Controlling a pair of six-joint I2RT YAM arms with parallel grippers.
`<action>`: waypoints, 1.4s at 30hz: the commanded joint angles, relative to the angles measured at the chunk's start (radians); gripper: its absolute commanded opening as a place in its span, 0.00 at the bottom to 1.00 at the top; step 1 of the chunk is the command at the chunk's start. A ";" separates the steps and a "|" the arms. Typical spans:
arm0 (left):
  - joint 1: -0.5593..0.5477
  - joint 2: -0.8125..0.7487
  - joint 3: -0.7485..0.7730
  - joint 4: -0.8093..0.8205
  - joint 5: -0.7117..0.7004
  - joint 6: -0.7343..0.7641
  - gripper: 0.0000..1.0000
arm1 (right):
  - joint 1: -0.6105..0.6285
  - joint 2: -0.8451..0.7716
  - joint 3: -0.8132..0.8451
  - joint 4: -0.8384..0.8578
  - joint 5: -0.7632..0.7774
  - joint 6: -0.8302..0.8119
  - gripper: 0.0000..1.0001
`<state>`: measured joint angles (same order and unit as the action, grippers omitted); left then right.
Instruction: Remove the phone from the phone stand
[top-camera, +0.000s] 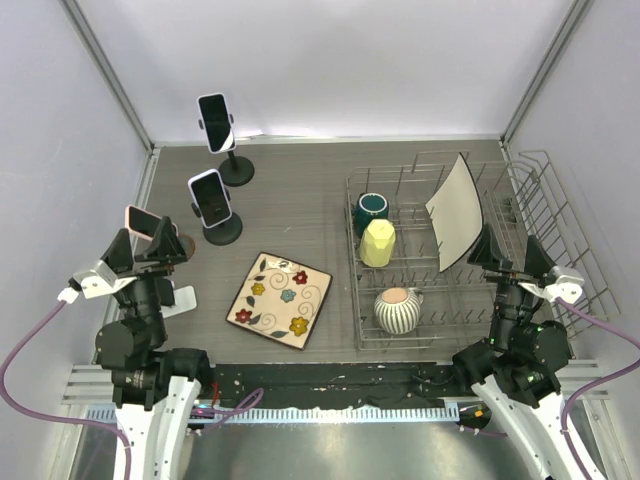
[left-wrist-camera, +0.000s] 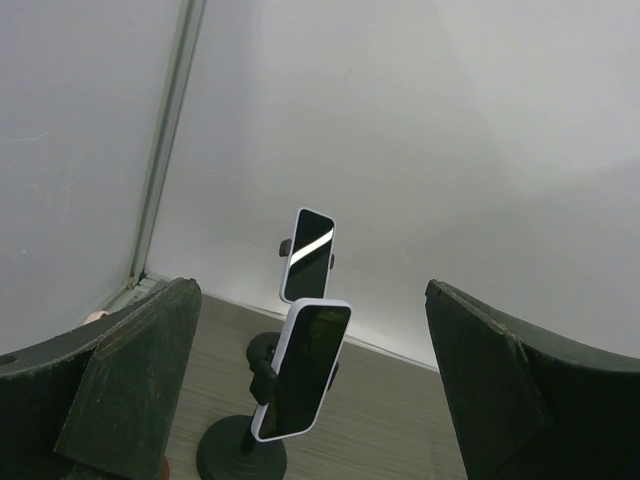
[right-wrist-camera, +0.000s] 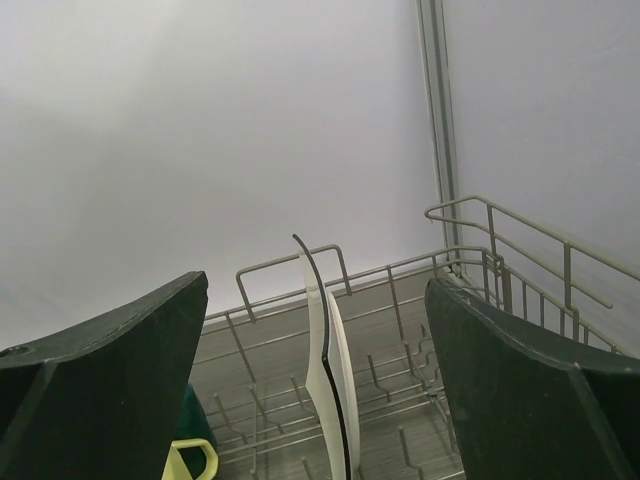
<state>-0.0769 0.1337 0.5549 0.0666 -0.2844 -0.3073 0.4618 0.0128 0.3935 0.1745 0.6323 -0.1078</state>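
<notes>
Only overhead shows us a third pale-cased phone by our wide-open left hand; right hand equally wide.

Both arms folded and raised
Fingers spread wide on the left hand and the right hand (both pointing away from their bases).

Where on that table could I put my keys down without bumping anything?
Widest bare table lies between the middle phone stand and the rack, behind the flowered plate. A thinner strip runs in front of that plate. It is crowded around the near phone and the left gripper, and inside the rack.
</notes>
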 joint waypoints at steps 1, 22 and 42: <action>0.006 0.038 0.016 0.027 0.030 -0.007 1.00 | 0.003 -0.011 0.025 0.020 -0.010 0.003 0.96; 0.006 0.107 0.082 -0.045 0.080 -0.019 1.00 | 0.003 0.625 0.766 -0.821 -0.279 0.195 0.96; -0.034 0.060 0.086 -0.094 0.056 -0.012 1.00 | -0.070 1.510 1.235 -0.857 -0.283 0.270 0.96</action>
<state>-0.0978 0.2131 0.6094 -0.0288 -0.2165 -0.3332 0.4450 1.3914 1.5307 -0.7303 0.3202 0.1558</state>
